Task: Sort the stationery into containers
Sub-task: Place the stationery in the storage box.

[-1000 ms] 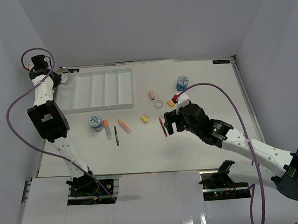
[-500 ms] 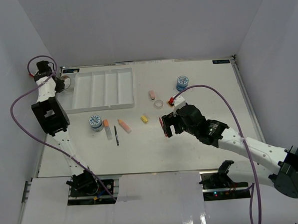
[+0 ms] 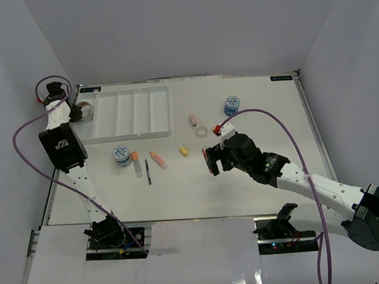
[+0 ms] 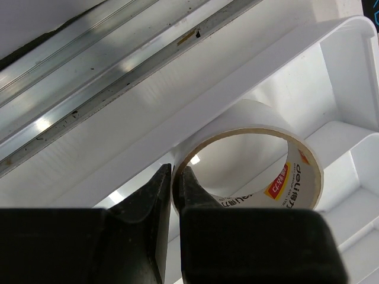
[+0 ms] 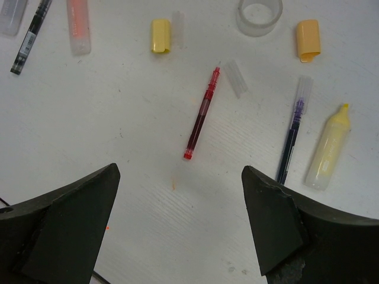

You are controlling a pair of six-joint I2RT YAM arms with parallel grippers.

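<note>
Hovering over the middle of the table (image 3: 179, 193), the right pincer (image 5: 179, 171) stands wide apart and empty, the red pen (image 5: 201, 115) lying just ahead of it. The step in hand here, I judge, is picking that pen: it calls for a short reach forward, a straight drop and a close across the thin barrel. Around it the wrist view shows three pens in all, with a purple pen (image 5: 291, 133) at right and a black pen (image 5: 28, 36) at upper left, one yellow marker (image 5: 328, 148), one orange marker (image 5: 80, 26), one yellow marker cap, one orange cap (image 5: 308, 38) and one clear tape ring (image 5: 259, 15). Further up the overhead view sit a pink eraser (image 3: 193, 119) and two tubs, a blue-white tub (image 3: 121, 154) at left and a second tub (image 3: 232, 105) at upper right. At the upper left lies the one white tray (image 3: 131, 137), and the left pincer (image 4: 174, 189) is clamped on the wall of a white tape roll (image 4: 296, 174) just inside the tray's end wall; letting go there looks next.
</note>
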